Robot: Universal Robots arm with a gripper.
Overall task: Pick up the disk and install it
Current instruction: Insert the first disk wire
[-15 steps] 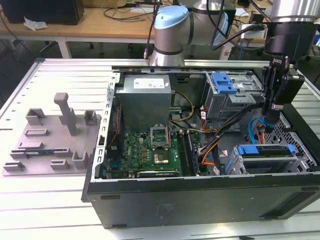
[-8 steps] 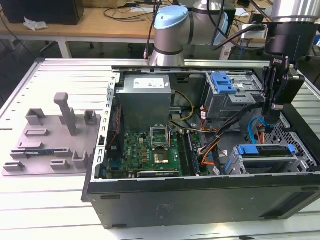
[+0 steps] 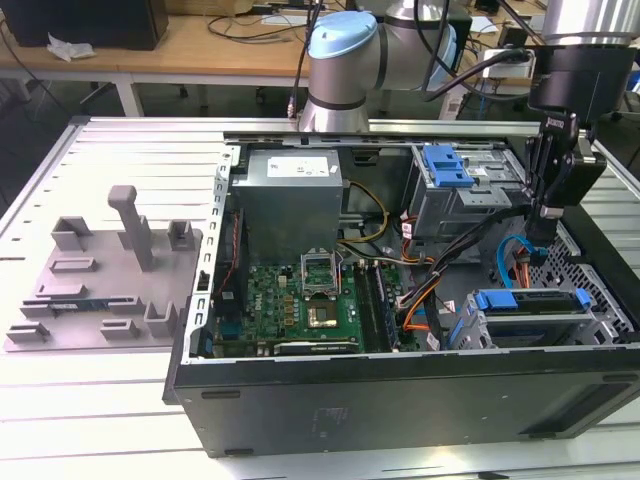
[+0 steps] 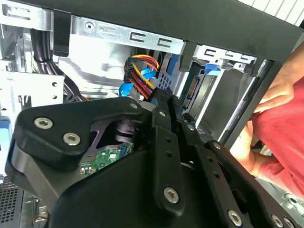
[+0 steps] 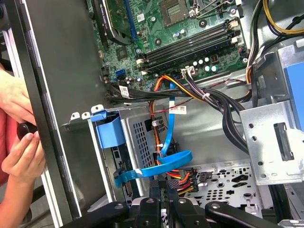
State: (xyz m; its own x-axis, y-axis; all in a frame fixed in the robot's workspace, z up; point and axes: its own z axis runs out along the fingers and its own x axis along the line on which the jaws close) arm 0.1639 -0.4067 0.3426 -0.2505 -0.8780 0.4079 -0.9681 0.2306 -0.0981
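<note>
Disk (image 3: 530, 302) stands upright in the drive cage at the front corner of the open computer case (image 3: 400, 400), at the exterior view's right. Its blue rails show along the near edge, while the cage's metal hides most of its silver top.

The gripper (image 3: 545, 212) hangs just above and behind the disk, apart from it, over a tangle of cables. Its jaws stand nearly closed and seem to grip something. In both wrist views the black gripper body fills the foreground and is cut off by the frame. It covers part of the case floor in the first wrist view and part of the green board in the second.

A blue flat cable (image 5: 166, 161) loops down past the cage wall, and its lower end is lost behind the gripper. A person's 2 hands (image 5: 21, 156) rest against the outside of the case wall, half cut off, beside a red sleeve (image 4: 285, 137). One of them pinches a small dark thing too small to name.

The case lies on its side on a white slatted table (image 3: 100, 420), with the motherboard (image 3: 300, 300) and a grey power supply (image 3: 290, 200) exposed. A grey moulded fixture (image 3: 100, 290) lies well apart from it, at the exterior view's left. Behind the table stand wooden desks (image 3: 200, 50) strewn with cables, their far parts cut off by the picture's edge.
</note>
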